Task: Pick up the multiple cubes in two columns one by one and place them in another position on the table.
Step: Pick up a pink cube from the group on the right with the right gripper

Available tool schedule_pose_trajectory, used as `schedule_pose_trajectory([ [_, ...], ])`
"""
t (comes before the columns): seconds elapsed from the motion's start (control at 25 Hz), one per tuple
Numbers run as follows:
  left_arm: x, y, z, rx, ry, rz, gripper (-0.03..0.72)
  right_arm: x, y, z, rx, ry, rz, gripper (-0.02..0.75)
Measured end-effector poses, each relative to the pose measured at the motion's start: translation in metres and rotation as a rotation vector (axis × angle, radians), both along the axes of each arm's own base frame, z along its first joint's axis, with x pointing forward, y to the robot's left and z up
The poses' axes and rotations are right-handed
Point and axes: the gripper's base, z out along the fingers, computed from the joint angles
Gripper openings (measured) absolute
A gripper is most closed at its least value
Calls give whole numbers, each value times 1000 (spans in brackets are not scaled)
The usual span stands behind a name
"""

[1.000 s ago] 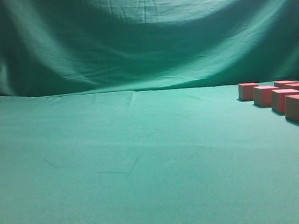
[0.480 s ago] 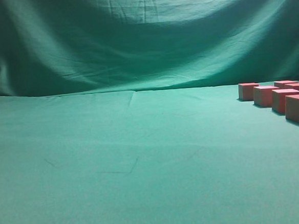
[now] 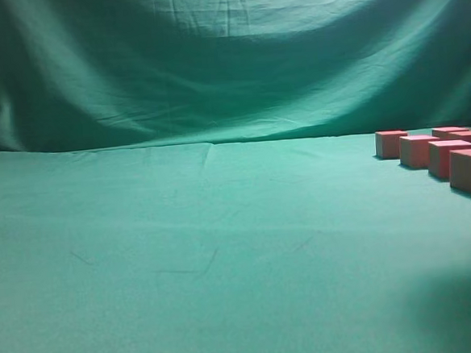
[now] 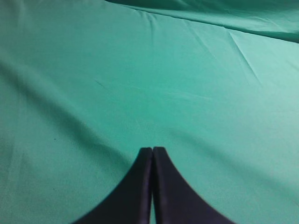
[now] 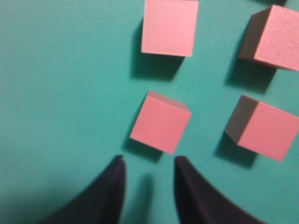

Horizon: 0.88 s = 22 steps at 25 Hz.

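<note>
A: Where are the cubes?

B: From the front camera they sit on the table at about three o'clock, hard against the right edge of the picture. I can count two rows running away from the camera, the near row showing four blocks, the far row partly hidden behind it. All rest flat on the green cloth.

A: And from the right arm's camera?

B: Four blocks show there, in two columns. The nearest cube lies at twelve o'clock from the right gripper, just beyond the tips and apart from them. Another sits straight past it near the top edge, and two more stand toward two o'clock, one cut by the frame.

A: Is the right gripper holding anything?

B: No. Its two dark fingers stand apart with bare cloth between them. The opening is moderate, about as wide as the block ahead.

A: Can you see that arm from the front?

B: Only a dark scrap at one o'clock, in the top right corner. A shadow falls on the cloth at five o'clock.

A: And the left gripper?

B: Its tips are pressed together, with nothing between them. Below it lies only wrinkled cloth, with the backdrop fold at one o'clock.
</note>
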Motion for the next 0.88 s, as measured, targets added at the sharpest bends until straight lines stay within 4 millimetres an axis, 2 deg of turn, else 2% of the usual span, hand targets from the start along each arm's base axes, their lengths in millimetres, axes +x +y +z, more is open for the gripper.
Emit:
schedule_pose_trajectory([
  [0.12, 0, 0, 0, 0, 0, 0, 0, 2, 1, 0, 6, -18, -1, 415],
  [0.2, 0, 0, 0, 0, 0, 0, 0, 4, 1, 0, 14, -40, -5, 475],
  [0.28, 0, 0, 0, 0, 0, 0, 0, 5, 2, 0, 20, -55, -8, 461],
  [0.32, 0, 0, 0, 0, 0, 0, 0, 6, 2, 1, 24, -62, -17, 502],
  [0.72, 0, 0, 0, 0, 0, 0, 0, 10, 3, 1, 40, -96, -49, 487],
  [0.88, 0, 0, 0, 0, 0, 0, 0, 13, 4, -9, 25, -61, -55, 487],
])
